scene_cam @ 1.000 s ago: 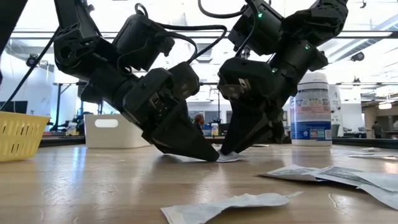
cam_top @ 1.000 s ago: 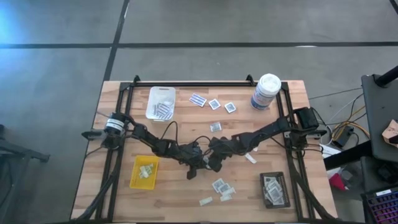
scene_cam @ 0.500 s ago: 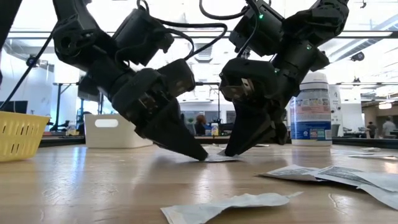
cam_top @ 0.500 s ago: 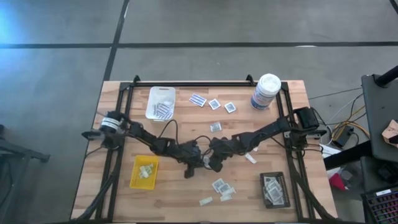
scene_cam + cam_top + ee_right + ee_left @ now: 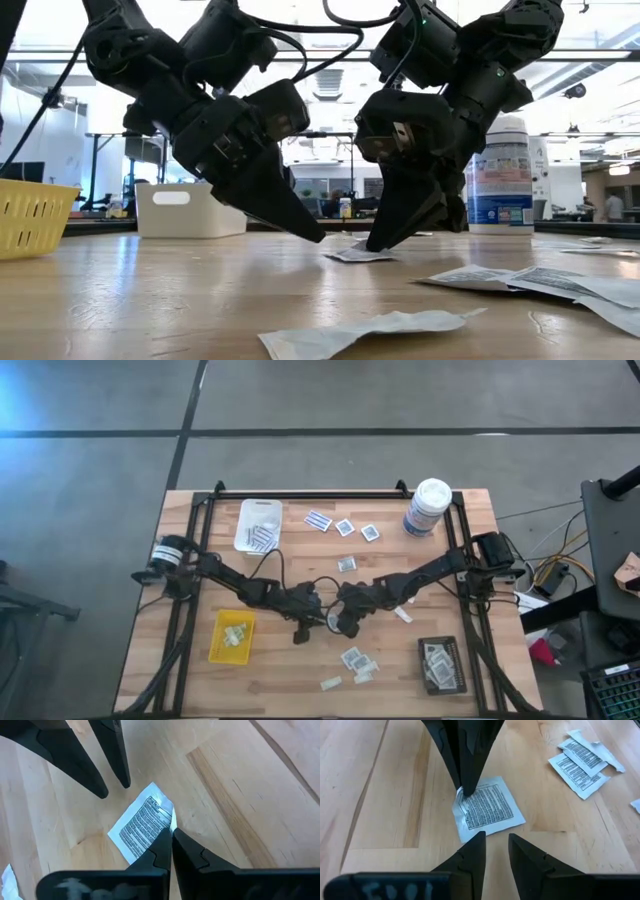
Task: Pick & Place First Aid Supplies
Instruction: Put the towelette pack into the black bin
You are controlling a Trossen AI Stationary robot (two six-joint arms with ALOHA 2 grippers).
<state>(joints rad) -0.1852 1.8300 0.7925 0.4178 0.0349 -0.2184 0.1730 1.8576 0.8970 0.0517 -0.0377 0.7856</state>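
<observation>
Packet (image 5: pixel 142 827) in play lies flat on the table (image 5: pixel 470 575) at mid-frame in the high view, printed side up, and we see the right gripper (image 5: pixel 171 836) pinched shut on its edge, fingertips together on one corner of the paper. In the low view that same packet (image 5: pixel 358 255) sits on the wood just under the right gripper (image 5: pixel 378 243), whose tip reaches down to it.

We find the left gripper (image 5: pixel 494 840) hanging just above the table facing the other one, its two fingers (image 5: pixel 476 851) parted by a narrow gap and holding nothing (the packet (image 5: pixel 486 808) lies just beyond their tips). In the low view it is lifted clear of the wood, left of centre.

Elsewhere in the high view we note more packets: three near the top centre (image 5: pixel 344 527), one below them (image 5: pixel 347 564), and a loose cluster at lower centre (image 5: pixel 355 661). A white tray (image 5: pixel 244 525) sits upper left, a yellow tray (image 5: pixel 217 640) lower left, a black tray (image 5: pixel 424 670) lower right, each with packets inside. A canister (image 5: pixel 428 507) stands upper right.
</observation>
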